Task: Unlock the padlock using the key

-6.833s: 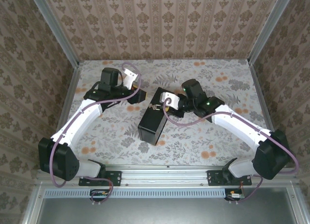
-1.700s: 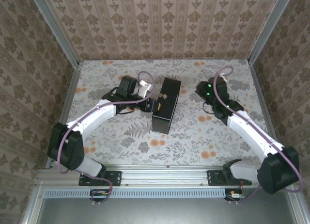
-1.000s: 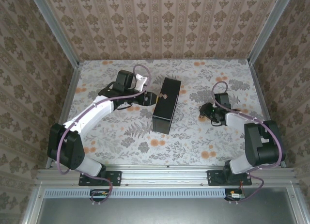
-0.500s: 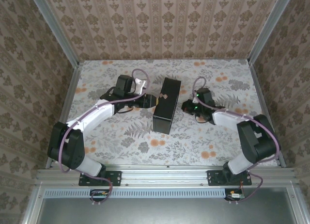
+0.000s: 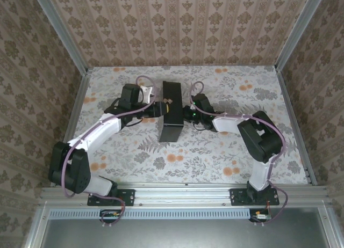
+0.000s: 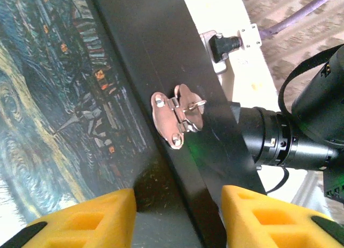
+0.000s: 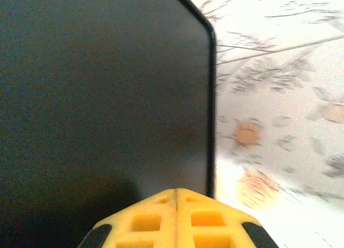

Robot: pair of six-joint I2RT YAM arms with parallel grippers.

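Left claw [image 6: 178, 199] spread astride the box [image 6: 150, 33] edge (pinching or not, I cannot tell); right claw [image 7: 176, 197] pressed together, empty, against its dark side. Hasp [image 6: 179, 115] bare; padlock's place unclear. Crowded from 2 sides, a hard shove could topple the upended box.

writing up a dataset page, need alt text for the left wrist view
Close-up of a silver hasp on the edge of a black box with a starry-night painted lid. Yellow fingers of the left claw grip that edge at the bottom; the right arm sits beyond the box.
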